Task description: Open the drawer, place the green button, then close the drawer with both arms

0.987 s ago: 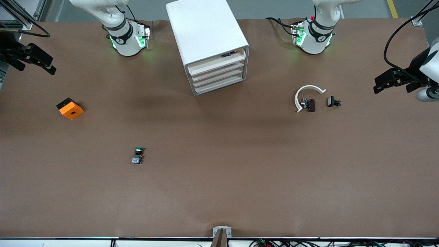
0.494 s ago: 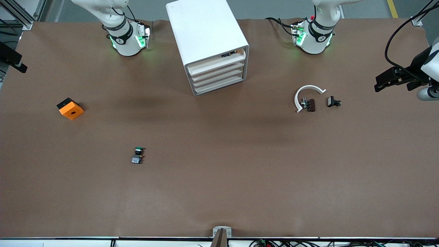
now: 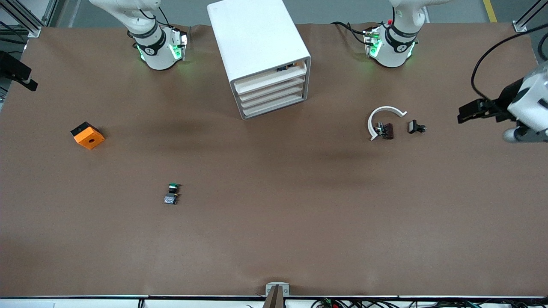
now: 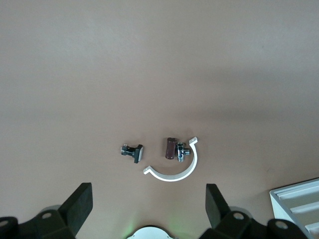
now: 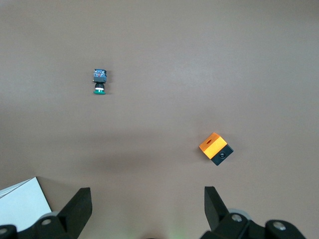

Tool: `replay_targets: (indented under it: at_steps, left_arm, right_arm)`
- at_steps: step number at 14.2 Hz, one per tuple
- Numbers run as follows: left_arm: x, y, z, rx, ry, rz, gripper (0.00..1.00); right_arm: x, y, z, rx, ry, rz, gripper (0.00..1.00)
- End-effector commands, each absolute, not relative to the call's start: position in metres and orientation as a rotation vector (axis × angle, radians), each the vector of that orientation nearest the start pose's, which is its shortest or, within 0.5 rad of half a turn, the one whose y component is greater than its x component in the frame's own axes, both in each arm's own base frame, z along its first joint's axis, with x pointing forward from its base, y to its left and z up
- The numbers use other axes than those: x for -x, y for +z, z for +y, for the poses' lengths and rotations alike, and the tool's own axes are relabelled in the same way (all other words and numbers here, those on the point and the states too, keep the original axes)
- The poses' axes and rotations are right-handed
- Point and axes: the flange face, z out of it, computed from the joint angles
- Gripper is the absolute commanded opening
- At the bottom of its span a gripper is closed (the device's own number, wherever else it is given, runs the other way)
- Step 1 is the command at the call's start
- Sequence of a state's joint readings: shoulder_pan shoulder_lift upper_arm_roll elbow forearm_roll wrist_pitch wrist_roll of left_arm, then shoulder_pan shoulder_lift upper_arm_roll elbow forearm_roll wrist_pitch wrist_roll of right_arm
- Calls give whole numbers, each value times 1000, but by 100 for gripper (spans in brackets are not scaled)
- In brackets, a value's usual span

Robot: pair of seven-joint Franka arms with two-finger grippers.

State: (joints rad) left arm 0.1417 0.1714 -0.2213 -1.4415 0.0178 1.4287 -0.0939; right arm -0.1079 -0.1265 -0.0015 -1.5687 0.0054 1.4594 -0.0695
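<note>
Both my arms hang high at the table's ends, left gripper (image 4: 146, 209) and right gripper (image 5: 144, 211) spread wide, empty; the green-capped button (image 3: 171, 193) lies on matte brown paper.

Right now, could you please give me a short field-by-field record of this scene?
cabinet: white, four drawers, all shut
button: on table, nearer the front camera than cabinet, toward right arm's end
orange block: on table, toward right arm's end
white strip: with small dark parts, toward left arm's end
left gripper: open, empty, in the air at its end of table
right gripper: open, empty, in the air at its end of table
</note>
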Motion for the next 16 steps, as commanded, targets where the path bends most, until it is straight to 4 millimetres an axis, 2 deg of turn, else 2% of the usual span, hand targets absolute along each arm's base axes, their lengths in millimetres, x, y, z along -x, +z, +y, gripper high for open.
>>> replay_targets:
  at_steps: [1, 2, 3, 5, 6, 8, 10, 12, 14, 16]
  left_arm:
    - [-605, 547, -50, 3145, 349, 13, 100]
    - [-612, 535, -61, 3153, 339, 38, 100]
    - [-618, 516, -73, 3153, 375, 67, 100]
    - [-631, 468, -104, 3149, 458, 100, 100]
    - [-636, 448, -118, 3144, 472, 61, 100]
    - [-636, 403, -163, 3091, 556, -96, 100]
    - [-629, 365, -215, 3015, 576, -345, 100]
    - [-612, 333, -268, 2923, 607, -499, 100]
    - [-597, 301, -304, 2820, 629, -671, 100]
    - [-581, 284, -337, 2760, 710, -823, 100]
  right_arm:
    - [-497, 685, -46, 3125, -62, 30, 100]
    - [-497, 685, -46, 3114, -66, 31, 100]
    - [-497, 685, -46, 3110, -67, 30, 100]
    - [-497, 685, -43, 3105, -62, 22, 100]
    - [-497, 685, -43, 3105, -62, 22, 100]
    - [-497, 685, -43, 3105, -62, 22, 100]
    - [-498, 685, -38, 3105, -64, 8, 100]
    - [-497, 685, -39, 3105, -62, 10, 100]
    - [-497, 685, -36, 3105, -59, 3, 100]
    - [-498, 685, -36, 3105, -64, 3, 100]
